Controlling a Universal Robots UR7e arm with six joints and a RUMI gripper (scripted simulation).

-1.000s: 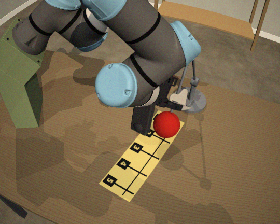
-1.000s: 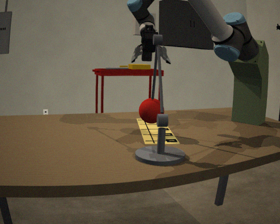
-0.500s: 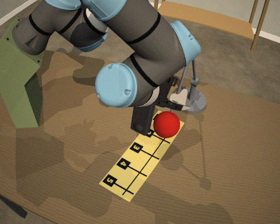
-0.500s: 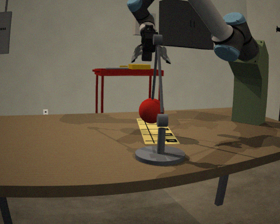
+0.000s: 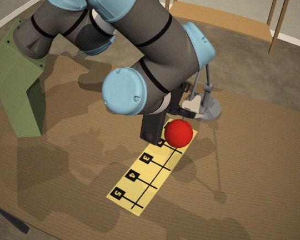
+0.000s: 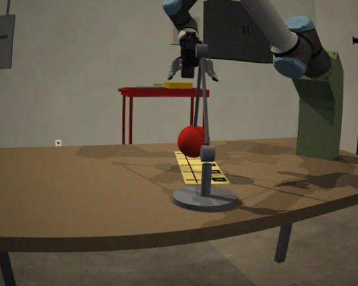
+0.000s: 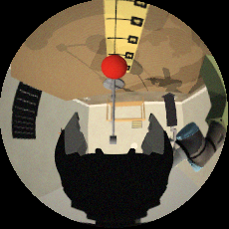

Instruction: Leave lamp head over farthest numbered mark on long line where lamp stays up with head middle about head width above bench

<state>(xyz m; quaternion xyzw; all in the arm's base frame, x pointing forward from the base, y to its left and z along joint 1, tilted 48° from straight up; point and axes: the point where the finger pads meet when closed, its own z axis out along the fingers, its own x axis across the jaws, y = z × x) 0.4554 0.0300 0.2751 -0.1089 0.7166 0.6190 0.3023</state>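
The lamp's red ball head (image 5: pixel 178 133) hangs a little above the near end of the yellow strip (image 5: pixel 152 170) with the long line and numbered marks; marks 3, 4 and 5 show beyond it. The head also shows in the exterior view (image 6: pixel 191 141) and in the wrist view (image 7: pixel 114 66). The lamp's grey round base (image 6: pixel 205 198) stands on the bench, and its two thin arms fold up to a high elbow joint (image 6: pixel 201 50). My gripper (image 6: pixel 192 70) is open and empty, high above the head beside the elbow joint, touching nothing. It also shows in the wrist view (image 7: pixel 115 134).
A green pedestal (image 5: pixel 16 78) carries my arm at the bench's far side. A red side table (image 6: pixel 160 93) and a wooden shelf (image 5: pixel 226 14) stand off the bench. My arm's large links (image 5: pixel 145 53) hang over the strip's near end.
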